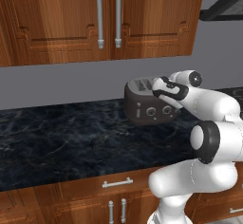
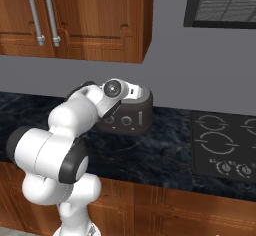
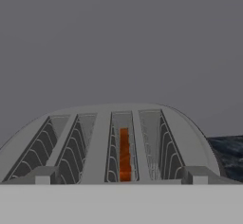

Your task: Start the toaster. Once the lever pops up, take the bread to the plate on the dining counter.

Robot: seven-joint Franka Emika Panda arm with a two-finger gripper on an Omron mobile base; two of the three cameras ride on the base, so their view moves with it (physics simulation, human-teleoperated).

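At the left of the left base view, bare black marbled surface (image 1: 61,137) is stretching under the wooden wall cabinets (image 1: 95,19). Moving right, the toaster (image 1: 147,105) is sitting at the back of that surface against the grey wall, its front showing the small pale lever (image 1: 138,109) left of two round knobs (image 1: 152,111). Right again, the arm's wrist is hanging over the toaster's right end, hiding that part of it.

In the hand view, the claw (image 3: 118,180) is standing wide open with nothing between its tips, looking across the toaster's four slots. The bread (image 3: 124,154) is sitting down in the third slot from the left, glowing orange, so the toasting seems to be running and the lever not yet popped. The step in hand looks like waiting above the slot. The next move calls for lowering the open claw straight over the slice once it rises, then closing on its edges.

At the far right of the right base view, a black cooktop (image 2: 225,145) is lying flat, cut off by the frame. The claw's fingers are hidden behind the wrist in both base views, and the lever's height is too small to judge.
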